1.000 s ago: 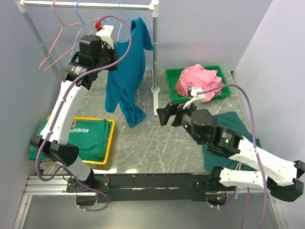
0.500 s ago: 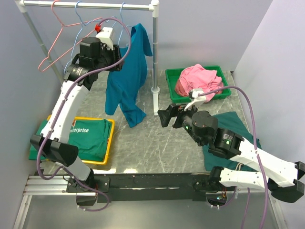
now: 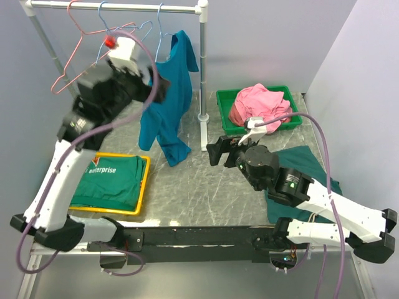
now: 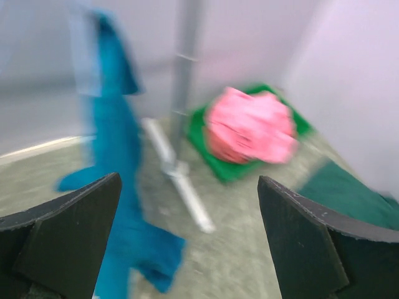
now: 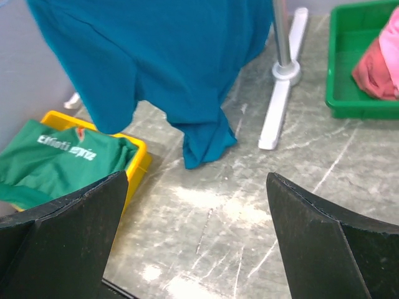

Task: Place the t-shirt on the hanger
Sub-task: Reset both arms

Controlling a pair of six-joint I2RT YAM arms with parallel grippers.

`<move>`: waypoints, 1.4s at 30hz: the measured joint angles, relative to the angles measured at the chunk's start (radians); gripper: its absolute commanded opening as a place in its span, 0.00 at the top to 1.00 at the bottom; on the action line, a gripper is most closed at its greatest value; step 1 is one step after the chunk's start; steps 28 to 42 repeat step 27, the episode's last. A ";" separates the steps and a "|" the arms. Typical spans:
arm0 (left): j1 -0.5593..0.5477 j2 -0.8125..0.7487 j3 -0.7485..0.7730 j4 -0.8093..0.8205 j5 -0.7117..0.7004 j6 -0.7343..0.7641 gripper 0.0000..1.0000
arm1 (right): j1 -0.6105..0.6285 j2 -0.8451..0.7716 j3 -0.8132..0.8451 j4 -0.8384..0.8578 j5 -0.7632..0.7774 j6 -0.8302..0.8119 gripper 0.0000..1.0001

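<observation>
Left gripper (image 4: 188,180) gapes wide and empty just beside the teal t-shirt (image 3: 167,106), which hangs from the light-blue hanger (image 3: 159,18) near the right end of the rail (image 3: 124,7). Right gripper (image 5: 196,177) also stands open, high over the middle of the table (image 3: 206,187).

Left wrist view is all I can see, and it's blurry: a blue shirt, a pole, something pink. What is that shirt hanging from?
Observer: The t-shirt hangs from a light-blue wire hanger hooked on a rail across the top. It droops lopsided.
Operator: Is the other arm holding anything?
Observer: No. The right gripper is open and empty, well above the table, facing the shirt.
Operator: Any other clothes around?
Observer: A green shirt with white print lies in a yellow bin on the left side.
</observation>
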 measured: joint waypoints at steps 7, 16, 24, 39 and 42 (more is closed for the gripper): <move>-0.245 -0.109 -0.325 0.129 -0.063 -0.058 0.03 | -0.046 -0.008 -0.093 -0.031 0.044 0.069 0.00; -0.422 -0.150 -0.882 0.319 -0.171 -0.246 0.04 | -0.092 -0.163 -0.385 -0.031 0.041 0.225 0.00; -0.527 -0.250 -1.045 0.384 -0.345 -0.422 0.04 | -0.095 -0.235 -0.528 0.011 0.003 0.307 0.00; -0.537 -0.245 -1.046 0.400 -0.371 -0.436 0.04 | -0.096 -0.219 -0.529 0.020 0.002 0.320 0.00; -0.537 -0.245 -1.046 0.400 -0.371 -0.436 0.04 | -0.096 -0.219 -0.529 0.020 0.002 0.320 0.00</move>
